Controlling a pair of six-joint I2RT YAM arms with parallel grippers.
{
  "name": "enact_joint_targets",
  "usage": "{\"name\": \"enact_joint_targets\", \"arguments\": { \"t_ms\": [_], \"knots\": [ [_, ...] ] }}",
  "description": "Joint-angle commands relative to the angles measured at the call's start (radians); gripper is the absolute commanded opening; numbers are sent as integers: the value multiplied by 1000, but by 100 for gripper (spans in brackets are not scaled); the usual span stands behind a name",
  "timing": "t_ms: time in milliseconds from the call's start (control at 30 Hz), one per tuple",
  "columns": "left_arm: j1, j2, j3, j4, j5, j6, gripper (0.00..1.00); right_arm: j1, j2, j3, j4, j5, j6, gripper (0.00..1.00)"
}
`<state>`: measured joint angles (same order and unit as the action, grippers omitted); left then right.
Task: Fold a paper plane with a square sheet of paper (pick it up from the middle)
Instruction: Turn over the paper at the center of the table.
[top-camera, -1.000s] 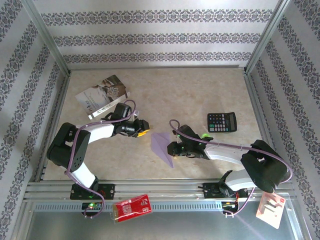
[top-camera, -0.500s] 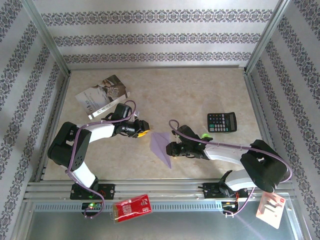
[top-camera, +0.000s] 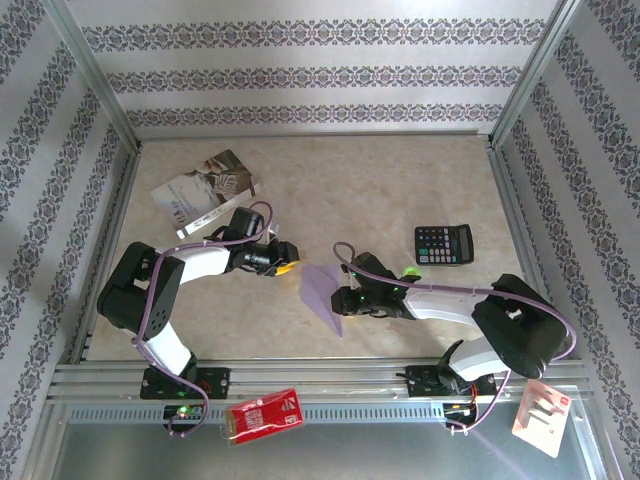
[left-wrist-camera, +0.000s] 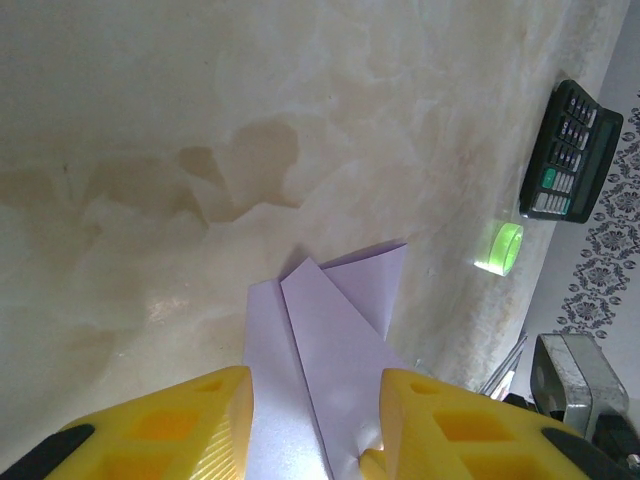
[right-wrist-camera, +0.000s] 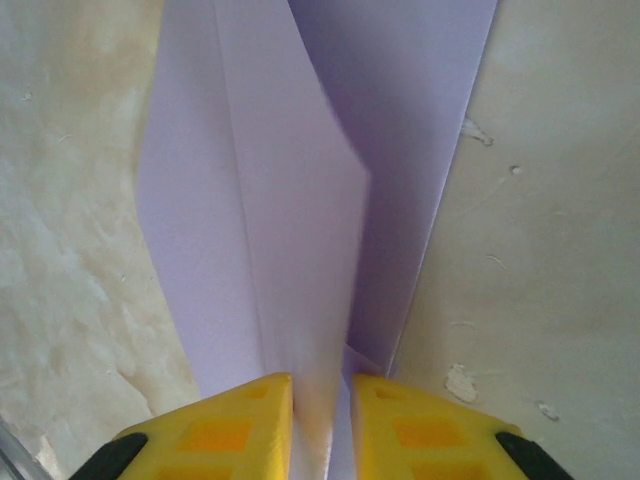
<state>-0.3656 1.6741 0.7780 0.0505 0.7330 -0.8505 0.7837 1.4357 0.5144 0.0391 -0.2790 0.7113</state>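
Mottled beige table (top-camera: 400, 190), patterned walls (top-camera: 320, 75) — right tool (right-wrist-camera: 321, 385) closing on lilac paper (top-camera: 320, 290); left tool (left-wrist-camera: 315, 385) stands apart.

Overhead, plus wrist close-ups (sharing paper (top-camera: 320, 290))

Pale lilac square sheet of paper (top-camera: 322, 295), already folded into a layered, pointed triangle with sharp creases. Lies flat near the middle of the worktop (top-camera: 400, 180), narrow tip toward the near edge. One long flap raised, between the right hand's open fingers.
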Motion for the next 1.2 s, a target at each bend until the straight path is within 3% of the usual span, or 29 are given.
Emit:
{"name": "enact_joint_targets", "arguments": {
  "t_ms": [0,100,433,600,700,900,1033,1167],
  "knots": [
    [-2,8,-4,28,17,-11,37,14,18,10,44,-20,18,22],
    [-4,10,-3,25,17,-9,37,14,22,9,59,-26,25,22],
    [-2,3,3,23,15,-11,37,-22,-35,-3,59,-14,21,1],
    [0,-23,29,-14,1,-7,37,-94,-181,10,-118,55,-37,0],
    [5,-47,52,-48,-8,-1,38,-154,-307,77,-354,181,-132,0],
    [48,-109,77,-121,-52,16,38,-157,-391,325,-818,632,-284,0],
    [89,-136,70,-156,-78,32,38,-24,-268,430,-980,971,-269,0],
    [133,-142,60,-166,-89,42,38,117,-54,465,-1004,1043,-157,0]
  ]
}}
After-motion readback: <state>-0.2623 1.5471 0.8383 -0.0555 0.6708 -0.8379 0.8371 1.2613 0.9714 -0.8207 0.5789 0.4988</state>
